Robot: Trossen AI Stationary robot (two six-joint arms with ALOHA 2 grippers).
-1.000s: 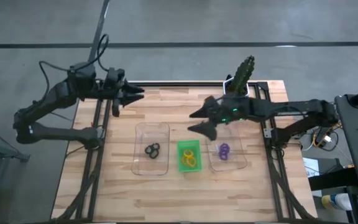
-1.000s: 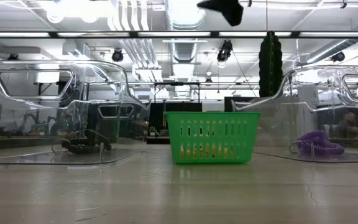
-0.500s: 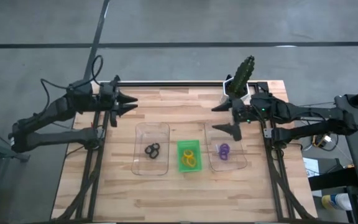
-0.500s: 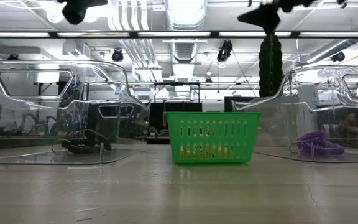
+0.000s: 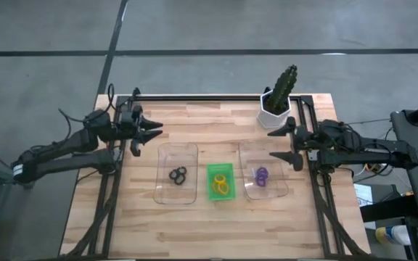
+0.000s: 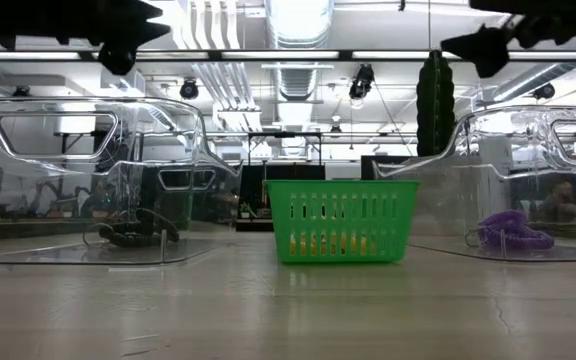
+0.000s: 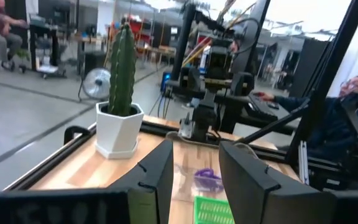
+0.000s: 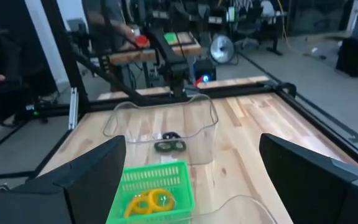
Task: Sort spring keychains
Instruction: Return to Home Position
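The right arm has drawn back from the middle of the worktop [image 5: 194, 225] since a second ago. The right hand [image 5: 279, 142], which then hung near the green tray [image 5: 210, 194], now sits at the right edge just beside the right clear tray [image 5: 278, 185]. The left hand [image 5: 152, 135] has shifted a little along the left rail.

The right hand's fingers stand wide apart with nothing between them. The left hand's fingers are also apart, more narrowly, and empty.

Black spring keychains [image 5: 178, 175] lie in the left clear tray [image 5: 167, 156], perhaps three, though they overlap too closely to count. Yellow spring keychains [image 5: 221, 185] lie heaped in the green tray, which stands between the two clear ones. Purple spring keychains [image 5: 261, 175] lie in the right clear tray.

A cactus [image 5: 284, 81] in a white pot [image 5: 273, 116] stands upright at the worktop's edge, near the right hand.
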